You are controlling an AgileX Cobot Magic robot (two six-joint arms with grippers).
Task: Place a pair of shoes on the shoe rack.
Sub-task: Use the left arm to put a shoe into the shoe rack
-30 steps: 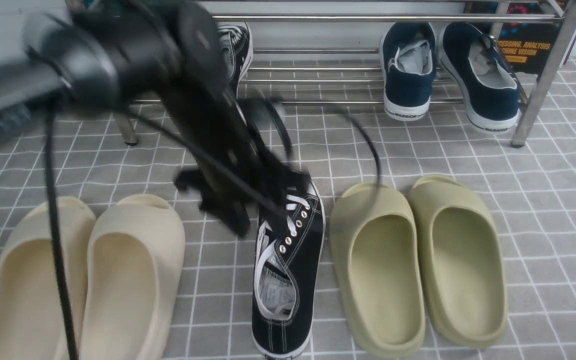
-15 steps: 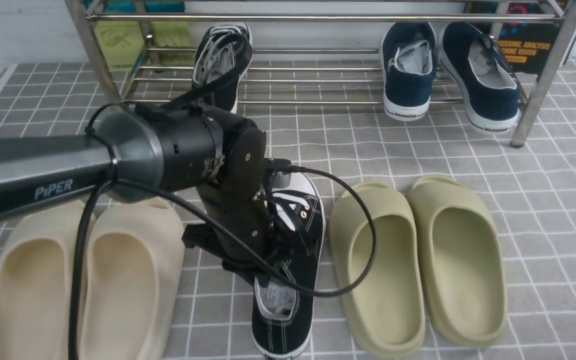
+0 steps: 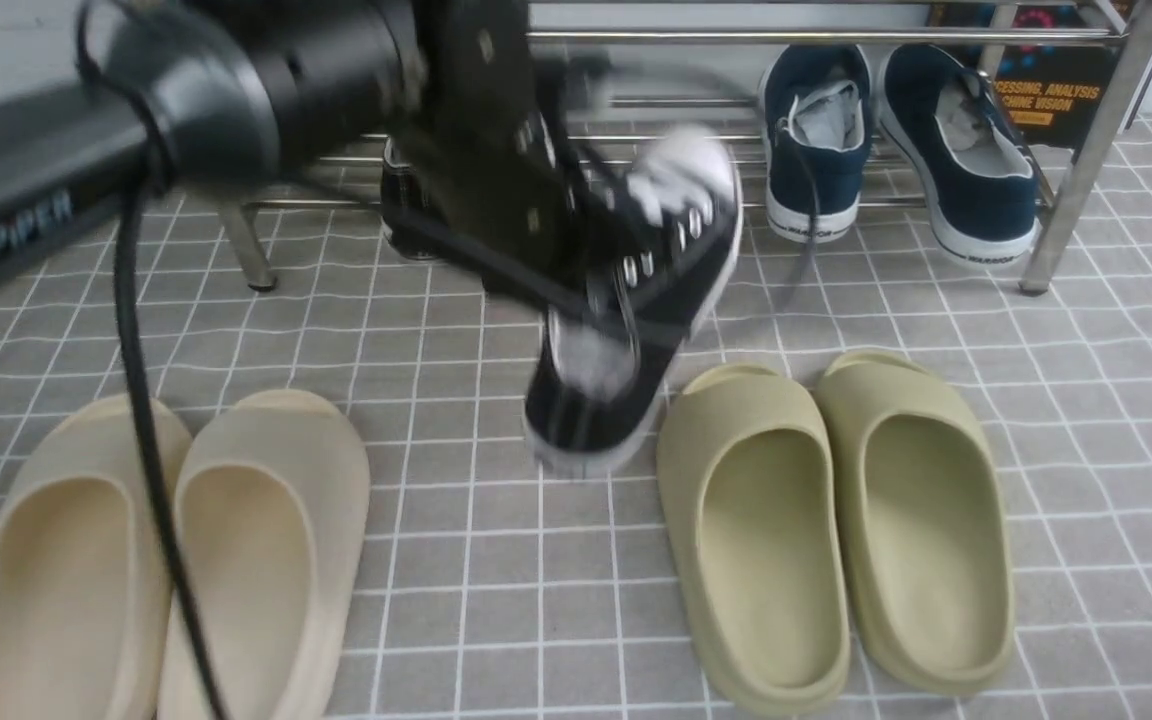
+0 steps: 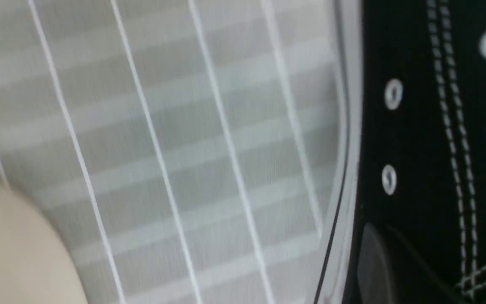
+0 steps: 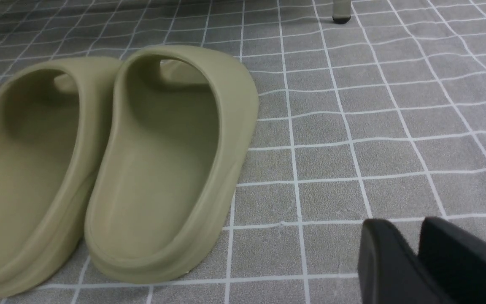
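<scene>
Sneaker (image 3: 636, 330) (airborne) between left slides (image 3: 266, 540) and right slides (image 3: 766, 540), before rack (image 3: 836, 37); sneaker pair (image 3: 816, 160) on rack's right.

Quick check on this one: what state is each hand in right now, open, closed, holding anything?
Left hand: closed on the black sneaker.
Right hand: partly open, holding nothing.

White "PIPER" lettering, blurred, runs along the left arm (image 3: 31, 220); orange words on the dark poster (image 3: 1056, 105) behind the shoe rack (image 3: 1096, 140) read "ESSING, ANALYSIS" above "CHINE VISION", their starts cut off; small dark "WARRIOR" print marks the white heel of the left navy sneaker (image 3: 816, 140) and the right navy sneaker (image 3: 966, 165)
</scene>
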